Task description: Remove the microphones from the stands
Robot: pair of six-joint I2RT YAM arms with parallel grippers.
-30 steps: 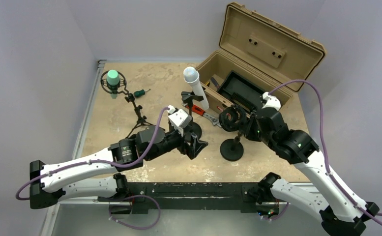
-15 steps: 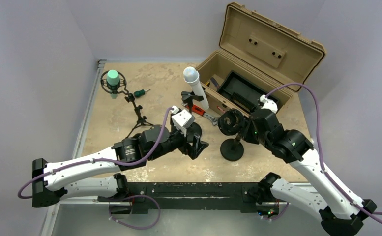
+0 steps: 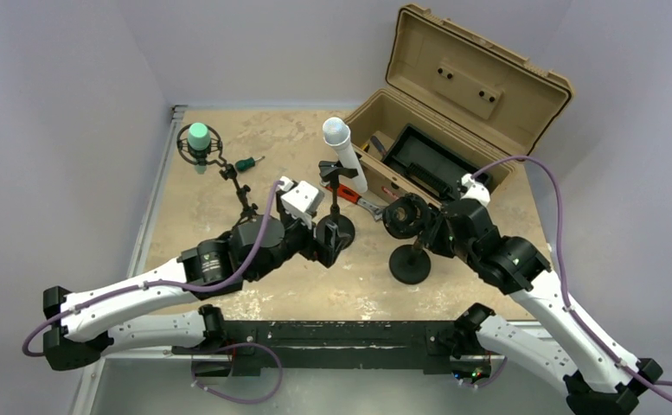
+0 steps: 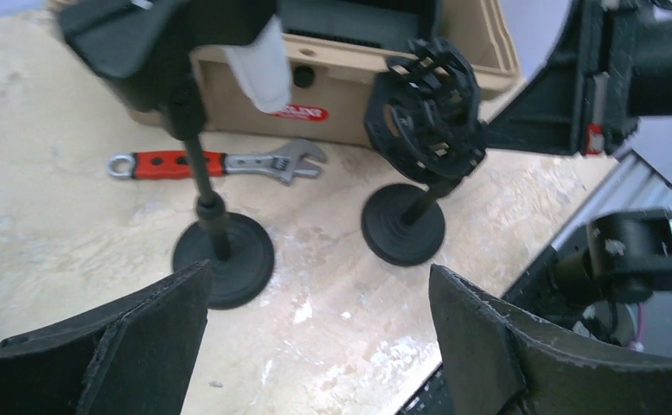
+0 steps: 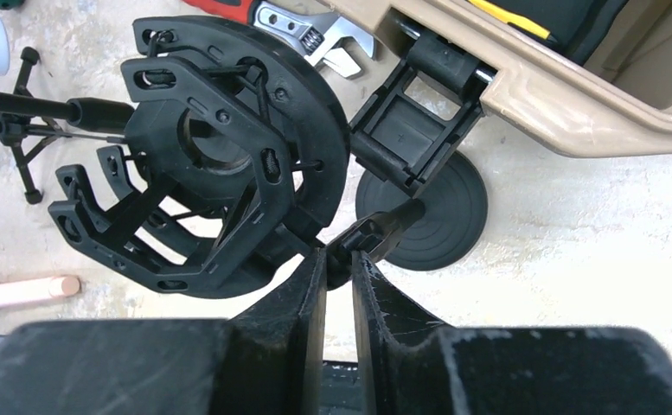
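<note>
At the centre of the top view, the microphone [image 3: 342, 154] leans in its stand [image 3: 338, 199], head toward upper left, just above the spread-open left gripper [image 3: 330, 240]. The right gripper [image 5: 339, 264] pinches the empty shock-mount stem [image 5: 382, 226].

tan table [image 3: 289, 130] bears mic stand [image 4: 223, 257], shock-mount stand [image 3: 410, 264], tripod [image 3: 246, 209], wrench [image 4: 228, 162], screwdriver [image 3: 247, 163], case [image 3: 453, 104].

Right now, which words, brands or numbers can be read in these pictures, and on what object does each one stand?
No text can be read in full in any view.
Red label on the front of the tan case: it has white letters, but they are too blurred to read.
Wrench with the red handle: no marking can be made out.
</note>
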